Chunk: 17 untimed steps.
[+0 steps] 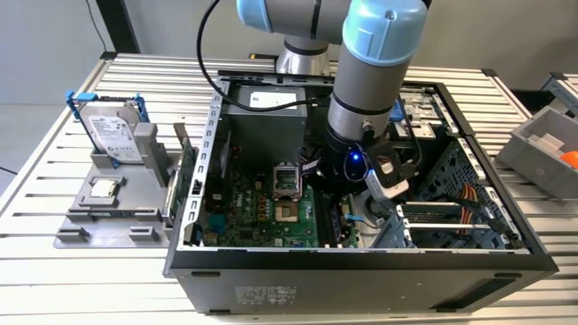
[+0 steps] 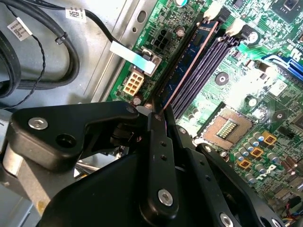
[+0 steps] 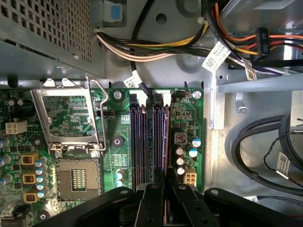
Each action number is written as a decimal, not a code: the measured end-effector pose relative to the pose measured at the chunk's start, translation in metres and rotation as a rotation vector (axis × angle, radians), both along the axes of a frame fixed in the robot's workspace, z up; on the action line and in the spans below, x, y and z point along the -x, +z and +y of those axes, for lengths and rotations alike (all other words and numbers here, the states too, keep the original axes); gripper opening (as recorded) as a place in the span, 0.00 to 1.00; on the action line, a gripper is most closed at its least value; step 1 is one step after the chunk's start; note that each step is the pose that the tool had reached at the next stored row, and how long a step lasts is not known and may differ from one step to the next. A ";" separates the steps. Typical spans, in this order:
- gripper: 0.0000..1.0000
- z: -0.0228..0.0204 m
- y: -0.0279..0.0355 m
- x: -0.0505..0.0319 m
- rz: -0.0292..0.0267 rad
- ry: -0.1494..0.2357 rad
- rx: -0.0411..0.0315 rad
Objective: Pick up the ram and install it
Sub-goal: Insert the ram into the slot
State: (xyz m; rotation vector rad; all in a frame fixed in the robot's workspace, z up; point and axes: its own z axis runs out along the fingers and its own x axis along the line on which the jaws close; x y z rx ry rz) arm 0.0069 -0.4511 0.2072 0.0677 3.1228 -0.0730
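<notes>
Down inside the computer case (image 1: pixel 271 261), the end effector (image 2: pixel 158 116) is gripping the ram (image 2: pixel 189 66) edge-on over the memory slots (image 3: pixel 149 137), risking misaligned, tilted seating.

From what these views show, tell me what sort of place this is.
Probably a robot test bench for computer assembly. An open computer case lies on a slatted metal table, a grey fixture beside it holds a hard drive, and the gripper is at the ram in the motherboard's slots.
</notes>
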 end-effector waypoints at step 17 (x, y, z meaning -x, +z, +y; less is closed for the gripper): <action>1.00 -0.0001 0.0366 0.0000 0.0037 0.000 0.0010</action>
